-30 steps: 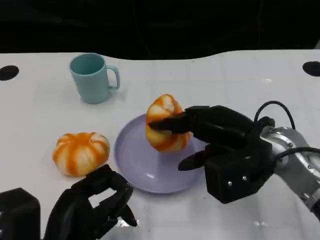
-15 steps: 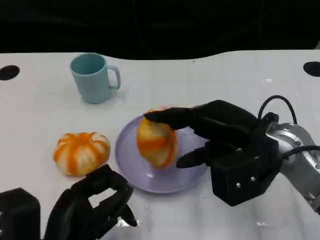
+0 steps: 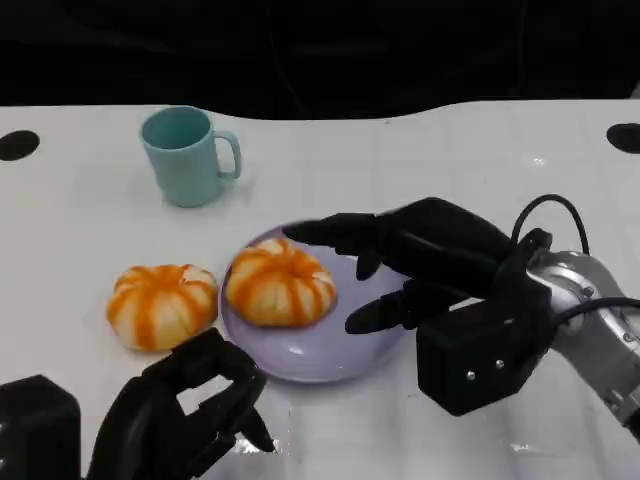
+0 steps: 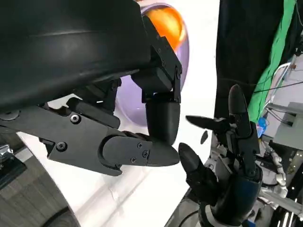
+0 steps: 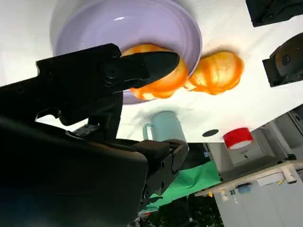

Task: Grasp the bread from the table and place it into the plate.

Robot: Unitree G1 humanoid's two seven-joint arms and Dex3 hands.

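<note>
An orange-and-white striped bread (image 3: pixel 280 283) (image 5: pixel 161 82) lies on the left part of the purple plate (image 3: pixel 330 370) (image 5: pixel 128 28). My right hand (image 3: pixel 430 270) (image 4: pixel 227 165) hovers over the plate's right side with its fingers spread. Its fingertips are just clear of the bread and it holds nothing. A second striped bread (image 3: pixel 162 305) (image 5: pixel 218 71) sits on the table just left of the plate. My left hand (image 3: pixel 180 420) (image 4: pixel 118 127) hovers at the near left edge, in front of that second bread, fingers curled in on nothing.
A light blue mug (image 3: pixel 185 155) (image 5: pixel 163 130) stands at the back left, well apart from the plate. Black round holes (image 3: pixel 15 145) mark the white table's far corners. Bare white table lies to the right of and behind the plate.
The bread was held upright over the plate by my right hand. It has since tipped down flat onto the plate's left side, and the fingers have let go. My left hand has not moved.
</note>
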